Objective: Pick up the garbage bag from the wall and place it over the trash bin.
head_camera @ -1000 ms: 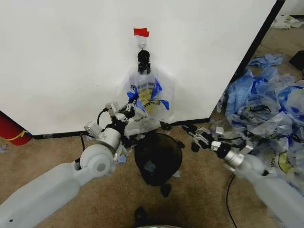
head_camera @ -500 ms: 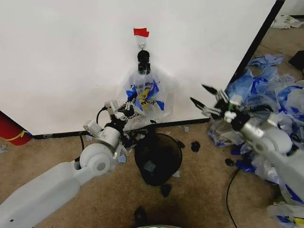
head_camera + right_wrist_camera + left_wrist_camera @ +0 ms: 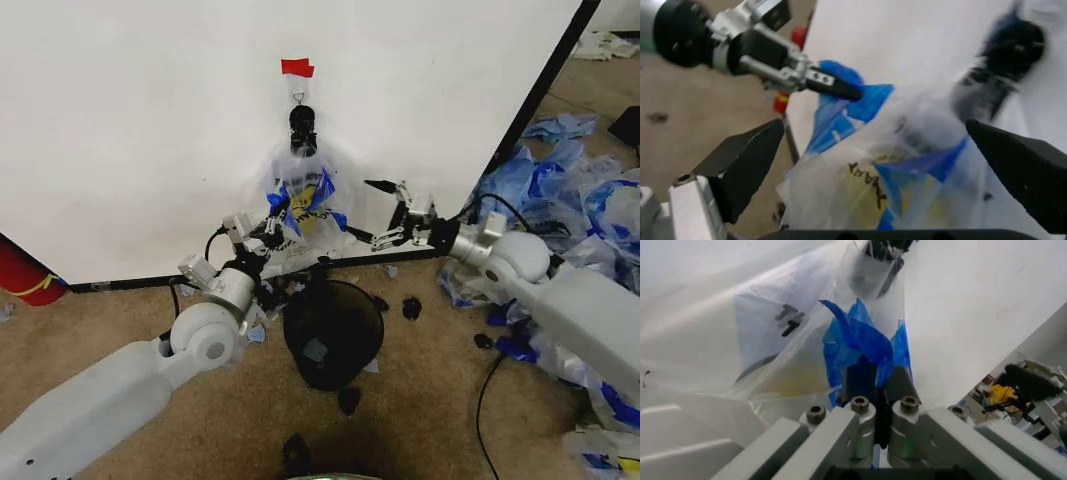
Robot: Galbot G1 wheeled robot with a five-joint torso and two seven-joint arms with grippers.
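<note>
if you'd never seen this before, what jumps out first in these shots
The garbage bag hanging from a black clip under a red tape piece on the wall. The left gripper is shut on one of its blue handles, and the right gripper is wide open just beside the bag. The trash bin stands on the carpet right below, with a heap of bluish bags off to the right.

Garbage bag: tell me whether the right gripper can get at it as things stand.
Probably yes. The right gripper is open beside the garbage bag, nothing between them; the left gripper pinches its blue handle on the other side.
</note>
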